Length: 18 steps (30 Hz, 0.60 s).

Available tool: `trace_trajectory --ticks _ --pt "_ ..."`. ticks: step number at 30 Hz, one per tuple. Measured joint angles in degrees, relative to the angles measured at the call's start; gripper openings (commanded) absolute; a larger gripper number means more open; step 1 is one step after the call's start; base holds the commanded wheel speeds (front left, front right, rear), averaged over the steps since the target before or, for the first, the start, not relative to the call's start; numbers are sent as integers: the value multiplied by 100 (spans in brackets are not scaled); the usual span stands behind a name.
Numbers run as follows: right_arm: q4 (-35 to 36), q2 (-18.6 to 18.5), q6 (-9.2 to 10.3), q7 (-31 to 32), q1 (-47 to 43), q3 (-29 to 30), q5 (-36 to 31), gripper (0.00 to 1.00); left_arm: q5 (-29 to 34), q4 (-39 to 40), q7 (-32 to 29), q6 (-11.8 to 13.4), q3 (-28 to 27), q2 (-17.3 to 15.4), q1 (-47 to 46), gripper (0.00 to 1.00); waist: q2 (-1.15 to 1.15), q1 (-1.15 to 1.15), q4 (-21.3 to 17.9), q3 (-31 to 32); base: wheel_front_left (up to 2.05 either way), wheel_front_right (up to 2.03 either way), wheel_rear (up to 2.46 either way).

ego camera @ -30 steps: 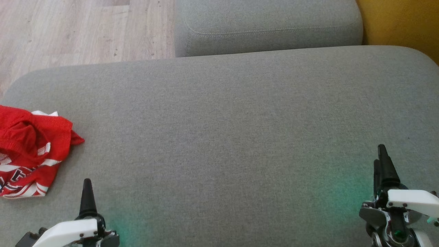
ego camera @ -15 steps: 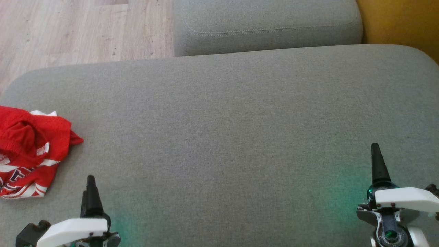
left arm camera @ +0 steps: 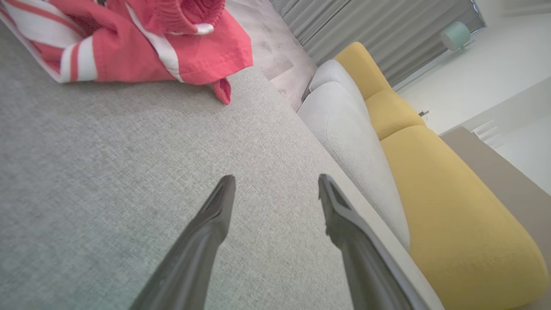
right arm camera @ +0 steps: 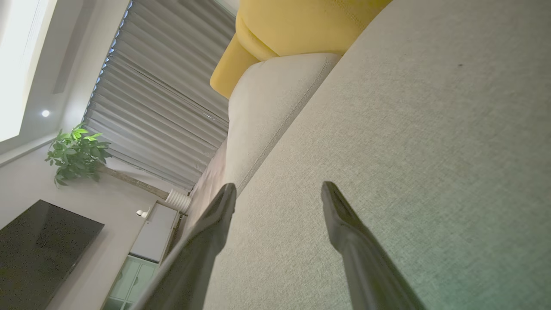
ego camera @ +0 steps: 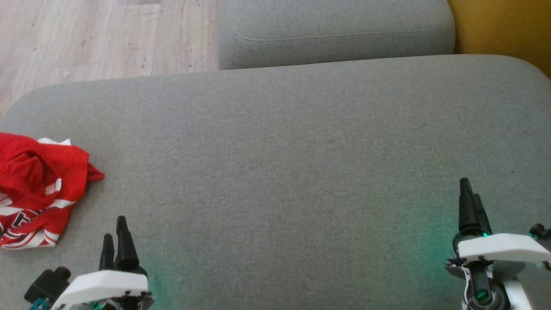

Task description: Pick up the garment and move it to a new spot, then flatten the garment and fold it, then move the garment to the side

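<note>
Where the wide grey cushion (ego camera: 275,163) runs out at the head view's left edge, the red-and-white garment (ego camera: 38,189) is seen lying crumpled in a heap, partly cut off by the frame. The left gripper (ego camera: 114,228) is found at the lower left, near the garment but apart from it, over bare fabric. In the left wrist view its jaws are seen spread wide with nothing between them, and the garment's red hem is noted beyond the fingertips, toward the upper left. The right gripper (ego camera: 470,189) is found at the lower right, well apart from the garment, its jaws likewise spread and empty in the right wrist view. A green glow is cast on the cushion beside each wrist. A second grey cushion (ego camera: 335,30) and yellow upholstery (ego camera: 499,30) are noted behind, pale wood floor (ego camera: 86,38) at upper left.
</note>
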<state>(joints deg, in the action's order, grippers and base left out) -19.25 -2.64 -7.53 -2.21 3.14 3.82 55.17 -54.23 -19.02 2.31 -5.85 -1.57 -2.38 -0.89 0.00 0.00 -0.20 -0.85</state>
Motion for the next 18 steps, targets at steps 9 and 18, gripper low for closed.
trace_trajectory --ticks 9,18 --pt "-82 2 0 -149 63 -111 -745 100 713 -26 162 81 145 -1 -1 100 0 0 16 -5 0 0 0" --pt "-142 2 0 -286 107 -170 -1403 100 1308 -65 287 182 182 -5 -2 100 0 0 24 -9 0 0 0"
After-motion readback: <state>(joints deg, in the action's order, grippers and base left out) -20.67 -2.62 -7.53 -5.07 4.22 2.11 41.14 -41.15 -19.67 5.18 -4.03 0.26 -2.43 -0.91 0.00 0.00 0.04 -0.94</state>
